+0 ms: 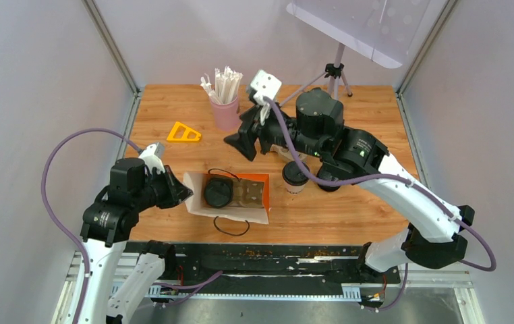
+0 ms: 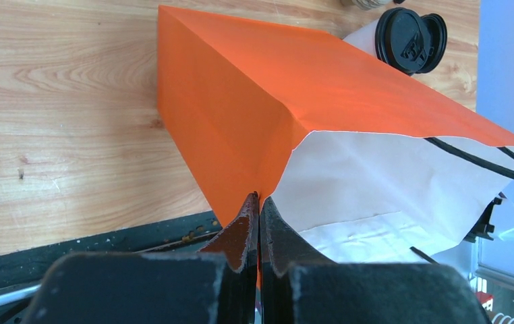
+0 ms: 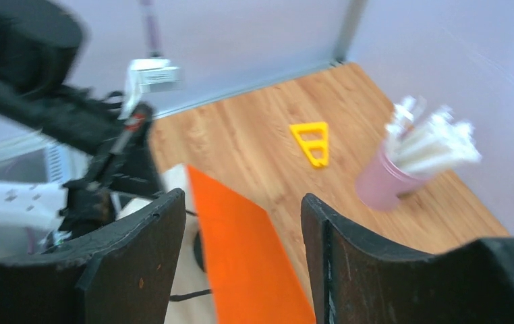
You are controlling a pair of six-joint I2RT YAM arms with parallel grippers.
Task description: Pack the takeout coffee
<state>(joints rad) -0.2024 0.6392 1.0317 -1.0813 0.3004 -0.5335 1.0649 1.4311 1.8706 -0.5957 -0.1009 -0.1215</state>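
**Bag pinched at its mouth, one cup inside, one outside**

The table [image 1: 349,216] ran between grey side walls, with bare wood along its right side and near the back left corner. The paper bag [image 1: 195,197] stood upright close to the near edge. A pink cup [image 1: 226,113] of white sticks and a yellow triangle [image 1: 183,133] sat farther back.

The olive-green cup [image 1: 219,192] lay inside the bag, its black lid showing through the open mouth, just beside the left gripper [image 1: 181,192]. The whitish cup [image 1: 295,177] stood upright on the wood just right of the bag, nearer than the right gripper [image 1: 244,145].

The left arm reached in low from the left, its fingers [image 2: 241,233] clenched on the bag's orange edge. The right arm arched across from the right, its gripper spread wide and empty above the wood between the pink cup and the bag.
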